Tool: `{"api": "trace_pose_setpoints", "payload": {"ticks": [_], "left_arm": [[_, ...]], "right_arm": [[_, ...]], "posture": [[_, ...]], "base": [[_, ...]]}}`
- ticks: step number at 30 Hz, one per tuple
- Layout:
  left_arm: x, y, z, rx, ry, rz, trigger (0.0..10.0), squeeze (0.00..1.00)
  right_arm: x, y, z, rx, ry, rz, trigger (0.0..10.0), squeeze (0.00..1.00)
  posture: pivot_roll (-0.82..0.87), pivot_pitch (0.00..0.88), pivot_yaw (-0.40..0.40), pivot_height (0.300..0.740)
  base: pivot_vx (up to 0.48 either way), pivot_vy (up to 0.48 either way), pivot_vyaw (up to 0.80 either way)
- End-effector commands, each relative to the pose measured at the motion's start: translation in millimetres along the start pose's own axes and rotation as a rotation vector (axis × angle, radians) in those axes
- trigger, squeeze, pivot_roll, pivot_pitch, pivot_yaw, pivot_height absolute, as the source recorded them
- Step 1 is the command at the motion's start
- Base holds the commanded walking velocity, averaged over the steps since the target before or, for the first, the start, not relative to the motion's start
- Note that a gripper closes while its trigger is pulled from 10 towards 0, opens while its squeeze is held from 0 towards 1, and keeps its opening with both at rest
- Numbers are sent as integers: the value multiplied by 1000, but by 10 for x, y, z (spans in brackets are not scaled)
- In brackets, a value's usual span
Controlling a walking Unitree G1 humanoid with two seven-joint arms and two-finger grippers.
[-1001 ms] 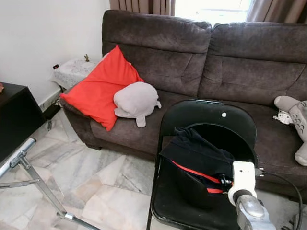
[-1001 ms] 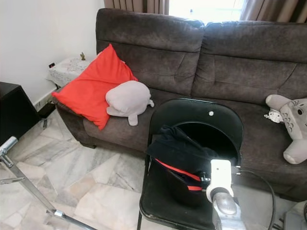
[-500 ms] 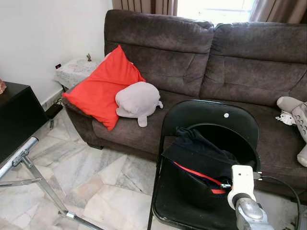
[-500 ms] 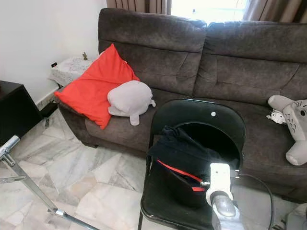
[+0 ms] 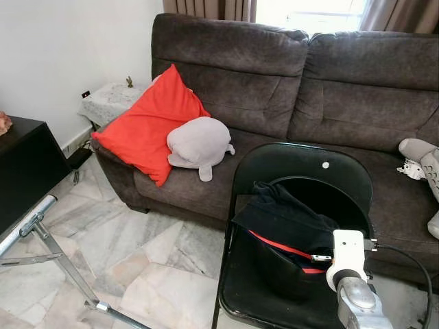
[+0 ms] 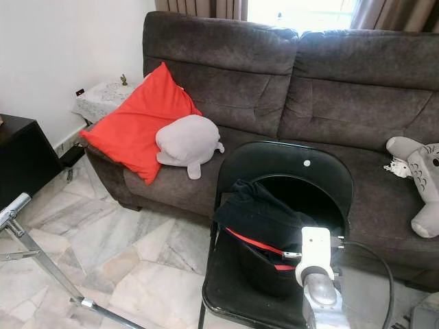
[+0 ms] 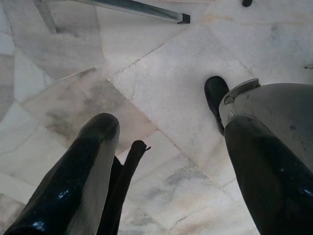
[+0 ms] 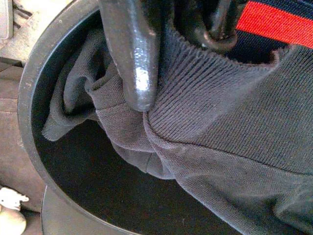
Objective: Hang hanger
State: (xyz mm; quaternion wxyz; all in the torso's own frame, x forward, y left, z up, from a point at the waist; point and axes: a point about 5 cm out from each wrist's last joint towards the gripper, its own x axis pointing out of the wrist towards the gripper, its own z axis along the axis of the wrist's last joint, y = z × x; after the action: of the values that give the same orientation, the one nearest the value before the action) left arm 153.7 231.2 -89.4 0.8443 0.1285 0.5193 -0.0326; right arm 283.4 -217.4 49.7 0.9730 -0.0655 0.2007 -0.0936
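A dark garment [image 5: 288,223] with a red stripe lies heaped in a black bucket on the seat of a black folding chair [image 5: 302,168] in front of the sofa. My right arm reaches down to it from the lower right, and my right gripper [image 5: 317,260] is at the garment's near edge by the red stripe. In the right wrist view my right gripper [image 8: 176,73] has its black fingers [image 8: 132,54] pinched on the ribbed collar [image 8: 220,112]. Part of a black hanger can be made out inside the collar. My left gripper [image 7: 168,125] hangs open over the marble floor.
A slanted metal rack frame [image 5: 31,226] stands at the lower left beside a black cabinet [image 5: 20,171]. Behind the chair is a brown sofa [image 5: 288,82] with a red cushion [image 5: 147,123], a grey plush [image 5: 199,142] and another plush [image 5: 422,154]. Marble floor [image 5: 137,260] lies open left of the chair.
The whole picture has shifted slightly, so the camera moved. My right gripper stays at the garment's edge. A small silver piece now shows beside the white wrist.
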Motion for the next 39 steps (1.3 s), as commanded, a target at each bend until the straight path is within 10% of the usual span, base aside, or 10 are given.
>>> {"api": "trace_pose_setpoints", "payload": {"ticks": [1, 39], "left_arm": [[-8, 33, -45, 22, 25, 6, 10000, 0], [-4, 47, -12, -9, 17, 19, 10000, 0]], "right_arm": [[13, 3, 48, 0, -20, -1, 0, 0], [-369, 229, 1064, -219, -531, 88, 0, 0]], "posture": [[-10, 0, 59, 740], [-18, 0, 53, 740]], "base": [[0, 0, 0], [0, 0, 0]]}}
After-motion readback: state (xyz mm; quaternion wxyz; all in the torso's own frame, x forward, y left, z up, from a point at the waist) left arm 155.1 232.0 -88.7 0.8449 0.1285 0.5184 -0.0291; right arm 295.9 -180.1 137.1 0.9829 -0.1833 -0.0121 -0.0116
